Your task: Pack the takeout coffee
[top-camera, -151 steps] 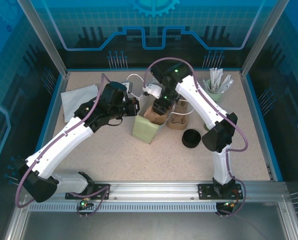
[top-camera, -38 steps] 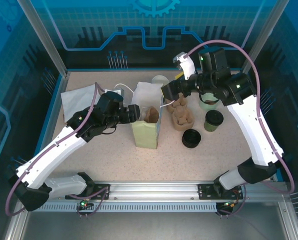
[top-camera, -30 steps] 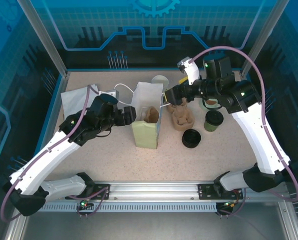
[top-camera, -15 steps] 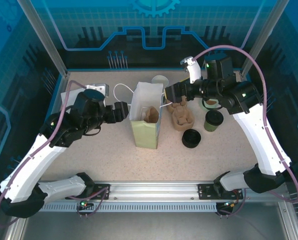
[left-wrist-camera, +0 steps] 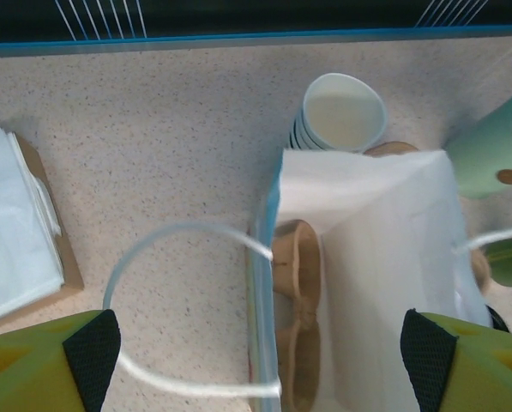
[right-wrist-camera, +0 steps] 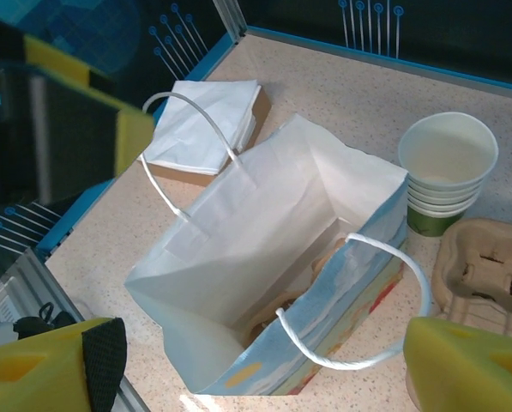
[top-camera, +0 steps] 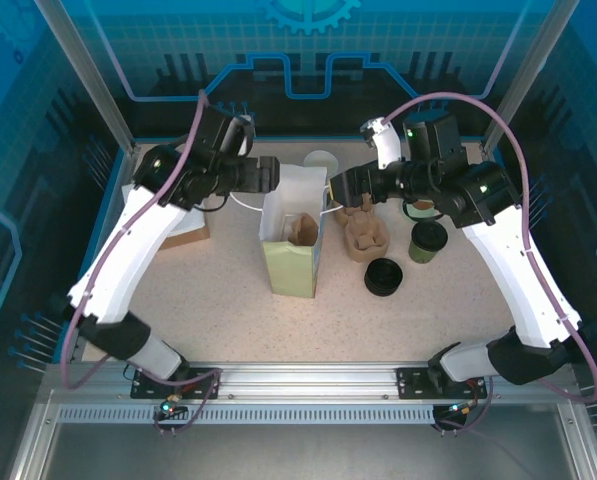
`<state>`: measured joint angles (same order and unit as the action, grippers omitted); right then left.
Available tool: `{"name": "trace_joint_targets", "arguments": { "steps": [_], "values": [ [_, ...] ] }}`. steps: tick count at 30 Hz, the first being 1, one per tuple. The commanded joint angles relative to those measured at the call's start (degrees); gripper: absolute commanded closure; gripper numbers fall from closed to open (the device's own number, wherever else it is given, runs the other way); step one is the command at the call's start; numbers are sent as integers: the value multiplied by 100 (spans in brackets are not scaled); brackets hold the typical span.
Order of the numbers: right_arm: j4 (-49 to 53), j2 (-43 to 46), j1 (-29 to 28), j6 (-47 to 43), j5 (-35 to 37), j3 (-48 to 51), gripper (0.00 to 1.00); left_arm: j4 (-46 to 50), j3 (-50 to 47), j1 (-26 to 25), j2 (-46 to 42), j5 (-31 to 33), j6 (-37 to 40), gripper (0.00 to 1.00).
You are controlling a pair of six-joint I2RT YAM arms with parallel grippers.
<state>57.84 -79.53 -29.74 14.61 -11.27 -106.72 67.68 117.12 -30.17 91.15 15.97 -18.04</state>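
Above the paper bag (top-camera: 291,262), left gripper (top-camera: 274,173) and right gripper (top-camera: 336,187) point inward; both spread, empty.

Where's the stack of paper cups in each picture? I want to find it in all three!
Top external: the stack of paper cups is in the upper middle, just behind the paper bag.
Left wrist: the cups are in the upper middle, just above the bag's open mouth.
Right wrist: the cups are on the right side, to the right of the bag.
Shared landmark: the paper bag, right next to the cups every time.
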Motion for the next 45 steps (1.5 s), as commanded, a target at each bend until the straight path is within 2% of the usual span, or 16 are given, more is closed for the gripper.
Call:
{"name": "trace_joint_targets", "arguments": {
  "steps": [1,6,9,13,16,21,25,27,31,38,42,45],
  "values": [
    [144,178,-41,22,132,113,14,405,581,212,508,-323,544,12],
    [175,259,-48,42,108,228,14,611,1286,416,1441,-918,733,14],
    [183,338,-41,42,194,326,14,901,1630,425,1932,-1099,793,17],
    [170,455,-32,42,257,451,14,929,1616,425,2240,-1113,828,24],
    [148,488,-26,66,226,527,14,896,1638,425,2392,-984,839,33],
    [210,486,-32,185,142,538,16,886,1616,425,2331,-842,664,63],
    [212,491,-54,358,151,570,20,839,1408,420,1972,-690,276,90],
    [187,471,-75,449,151,595,21,768,1186,399,1667,-496,-1,95],
    [160,485,-118,532,317,616,23,417,491,196,806,202,-536,100],
    [-71,763,-144,634,630,822,24,-439,-933,-501,-742,1588,-1194,100],
    [-355,971,-230,663,648,1084,24,-1456,-2038,-828,-1524,1790,-1189,100],
    [-490,1092,-293,687,631,1269,23,-1760,-2475,-892,-1873,1870,-1315,100]
  ]
}}
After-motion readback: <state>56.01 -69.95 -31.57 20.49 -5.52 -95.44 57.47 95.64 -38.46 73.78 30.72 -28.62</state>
